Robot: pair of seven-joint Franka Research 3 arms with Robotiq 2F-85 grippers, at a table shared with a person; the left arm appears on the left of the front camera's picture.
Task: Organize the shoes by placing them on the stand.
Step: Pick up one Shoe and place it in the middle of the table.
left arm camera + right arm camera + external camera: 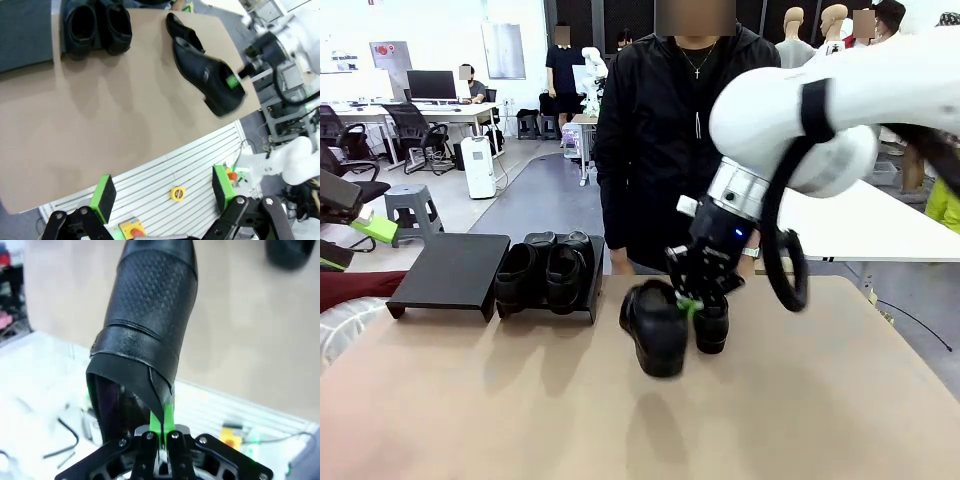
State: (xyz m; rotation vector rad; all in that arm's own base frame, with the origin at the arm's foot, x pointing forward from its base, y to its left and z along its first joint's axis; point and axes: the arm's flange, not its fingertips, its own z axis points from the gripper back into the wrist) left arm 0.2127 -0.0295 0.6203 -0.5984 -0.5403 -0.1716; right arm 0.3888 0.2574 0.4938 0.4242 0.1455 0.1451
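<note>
Centrally, the right gripper (692, 300) is pressed together on the thin collar edge of one higher-cut shoe (655, 328), pinching the leather between its green pads. The shoe hangs with its toe toward the far side and appears clear of the table (800, 400). The right wrist view shows the same pinch (162, 427) on the rim of the textured upper (147, 315). A second higher-cut shoe (712, 325) stands on the table just behind and to the right of the held one. Far left, the two loafers (545, 272) sit side by side on the right part of the black stand (450, 265). The left gripper (162, 192) is spread wide beyond the table's near edge. A person (665, 130) stands at the far side.
</note>
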